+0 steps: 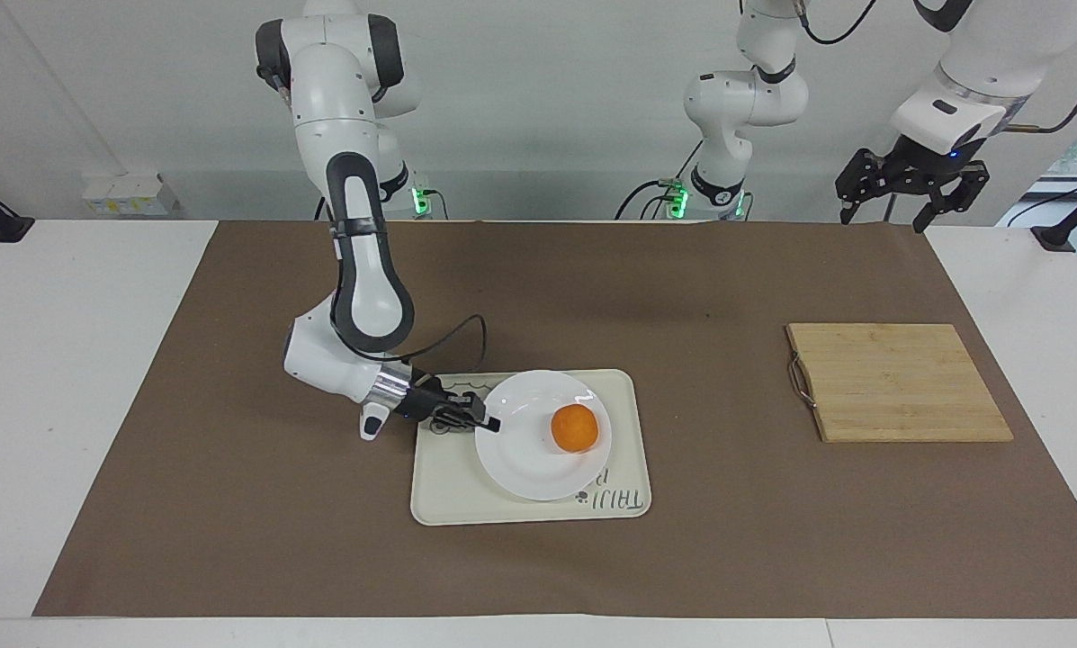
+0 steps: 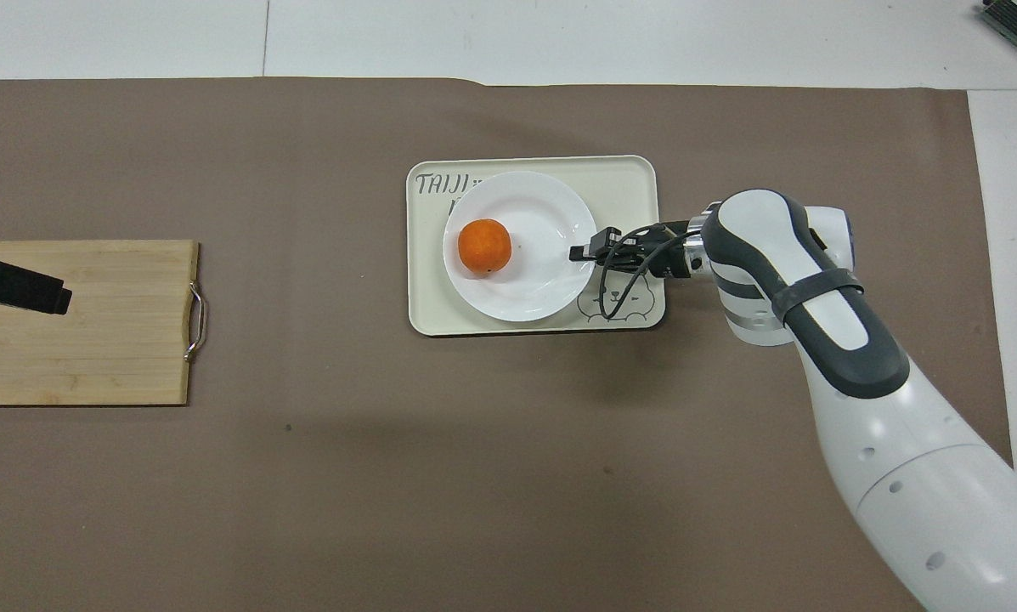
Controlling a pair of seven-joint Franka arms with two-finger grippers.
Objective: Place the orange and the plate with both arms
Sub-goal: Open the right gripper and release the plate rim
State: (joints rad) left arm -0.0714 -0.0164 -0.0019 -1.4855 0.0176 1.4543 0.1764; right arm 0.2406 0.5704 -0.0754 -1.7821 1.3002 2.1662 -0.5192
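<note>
Biggest first: rectangular cream tray w/ bear drawing (image 1: 439,499) sits mid-table. On it, the round glossy white plate (image 1: 525,463), rim at 9 o'clock (facing view) pinched by the right gripper (image 1: 482,423), clamped shut on it. Small bright-orange fruit, the orange (image 1: 575,427), sits at plate's 3 o'clock. Left gripper (image 1: 907,193) waits high, fingers apart. Your risks, as I judge: tilt the plate and the orange rolls off; thin rim grip may slip.

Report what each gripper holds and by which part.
The right gripper grips the round white plate by its rim at the right arm's end; the orange fruit rides on it. The left gripper holds nothing.
</note>
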